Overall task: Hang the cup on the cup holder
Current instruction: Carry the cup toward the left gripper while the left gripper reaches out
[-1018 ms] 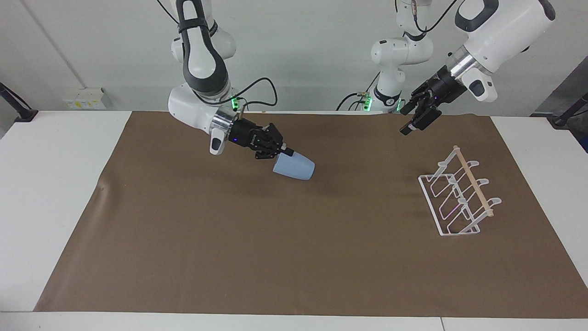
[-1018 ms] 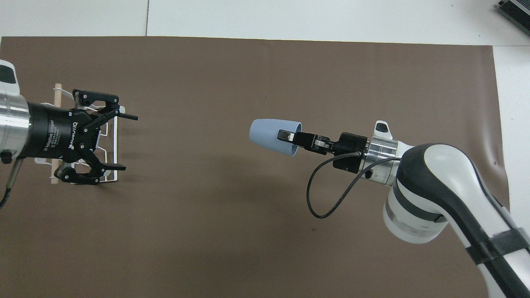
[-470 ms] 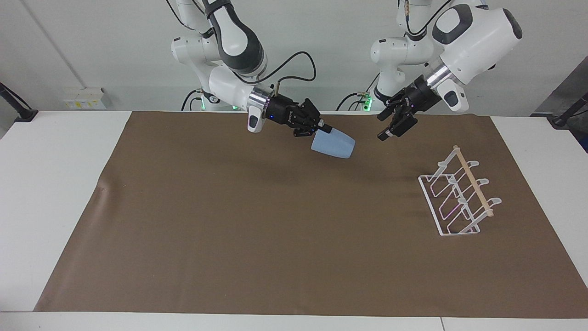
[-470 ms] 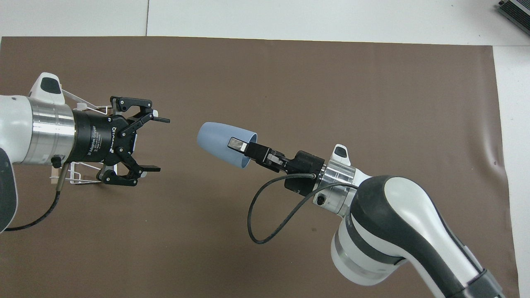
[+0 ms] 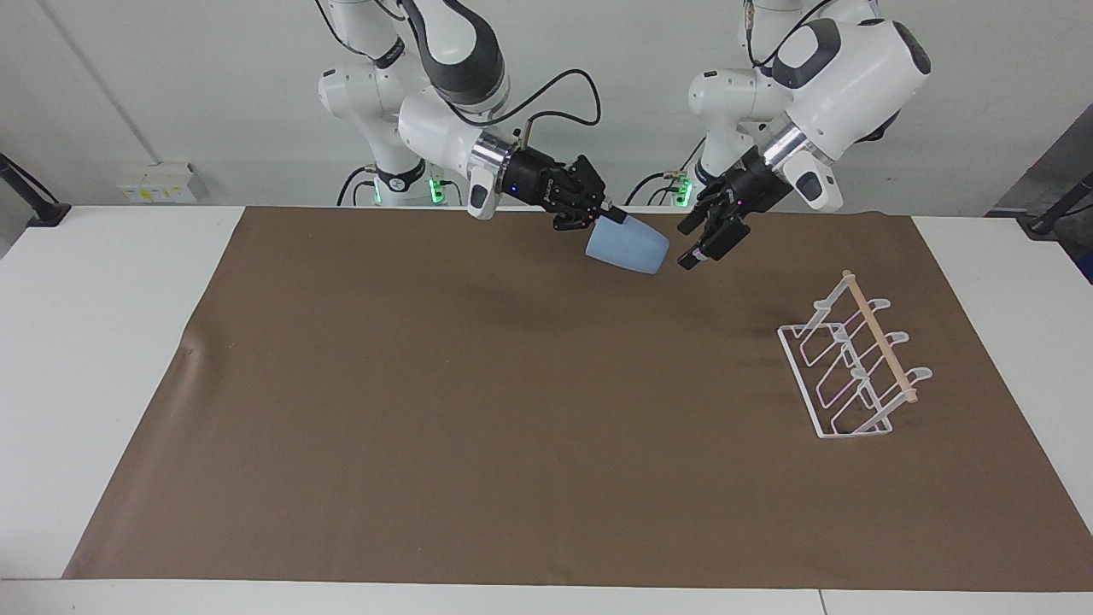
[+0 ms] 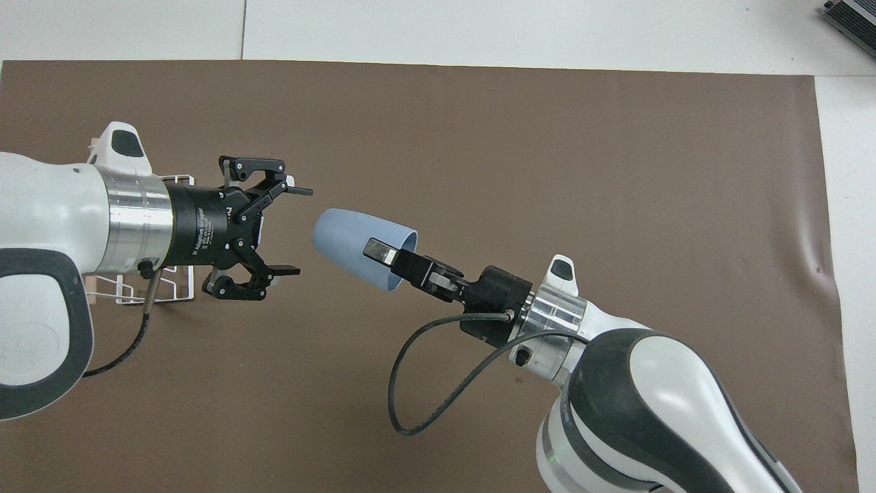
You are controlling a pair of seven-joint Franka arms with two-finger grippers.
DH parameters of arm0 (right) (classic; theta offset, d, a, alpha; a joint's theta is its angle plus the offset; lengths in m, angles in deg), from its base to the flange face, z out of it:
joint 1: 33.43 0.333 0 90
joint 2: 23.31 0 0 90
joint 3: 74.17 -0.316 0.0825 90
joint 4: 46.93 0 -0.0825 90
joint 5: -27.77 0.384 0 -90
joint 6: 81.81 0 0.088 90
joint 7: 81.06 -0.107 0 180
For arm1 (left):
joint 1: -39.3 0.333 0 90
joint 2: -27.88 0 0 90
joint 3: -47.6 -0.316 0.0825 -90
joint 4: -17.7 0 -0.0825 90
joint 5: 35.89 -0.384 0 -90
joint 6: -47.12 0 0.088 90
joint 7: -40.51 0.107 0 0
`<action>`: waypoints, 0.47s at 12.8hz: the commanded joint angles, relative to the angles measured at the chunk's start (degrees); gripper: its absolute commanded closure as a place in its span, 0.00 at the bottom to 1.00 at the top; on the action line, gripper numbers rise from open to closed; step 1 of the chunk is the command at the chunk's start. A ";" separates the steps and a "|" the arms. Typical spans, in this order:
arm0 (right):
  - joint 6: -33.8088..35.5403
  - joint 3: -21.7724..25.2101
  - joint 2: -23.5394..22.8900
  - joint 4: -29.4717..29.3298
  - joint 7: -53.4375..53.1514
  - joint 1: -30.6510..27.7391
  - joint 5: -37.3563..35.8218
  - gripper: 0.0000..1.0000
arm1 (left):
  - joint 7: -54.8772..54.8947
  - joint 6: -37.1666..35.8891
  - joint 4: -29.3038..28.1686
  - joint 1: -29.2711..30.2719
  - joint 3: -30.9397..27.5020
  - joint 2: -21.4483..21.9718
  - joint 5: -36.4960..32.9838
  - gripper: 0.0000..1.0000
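**Inspector:** State the condition of your right pincer.

**Robot:** My right gripper (image 5: 611,217) is clamped on the rim of the cup (image 5: 626,248), one finger (image 6: 380,249) inside the mouth and the other outside the wall. I hold the cup in the air, on its side, over the brown mat (image 5: 478,478). Its closed base points to about ten o'clock in the overhead view, toward my other gripper.

**Inspector:** And the left pincer?

**Robot:** My left gripper (image 6: 295,231) stands with its fingers spread wide and holds nothing. It is raised over the mat, just beside the cup's base, at nine o'clock from it in the overhead view. There is a gap between them; they do not touch.

**Inspector:** Locate the cup holder.

**Robot:** The cup holder (image 5: 854,363) stands on the mat toward the left arm's end of the table, well apart from the cup. In the facing view it lies at about four o'clock from the cup. Its wooden dowel (image 5: 878,335) runs along the top above the white wire prongs, and the prongs carry nothing. In the overhead view my left arm covers most of it; only part of the wire base shows (image 6: 171,294).

**Inspector:** Surface?

**Robot:** The mat lies on a white table (image 5: 102,342).
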State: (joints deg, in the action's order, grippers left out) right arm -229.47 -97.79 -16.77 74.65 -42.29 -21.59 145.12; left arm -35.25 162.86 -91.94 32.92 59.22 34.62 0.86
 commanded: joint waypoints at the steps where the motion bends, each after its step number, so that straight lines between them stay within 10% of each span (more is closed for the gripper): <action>1: -0.79 -0.64 0.84 0.15 -0.53 -0.67 1.39 1.00 | -0.44 1.78 -1.36 -2.14 -0.73 0.29 0.95 0.00; 6: -0.88 -0.64 0.92 0.24 -0.89 -0.67 1.04 1.00 | -0.09 4.22 -1.28 -4.50 -0.73 -0.07 0.95 0.00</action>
State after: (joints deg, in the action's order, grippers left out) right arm -229.47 -97.79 -16.73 74.66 -42.31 -21.65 145.12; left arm -35.26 164.21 -92.20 30.57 59.20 34.49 0.88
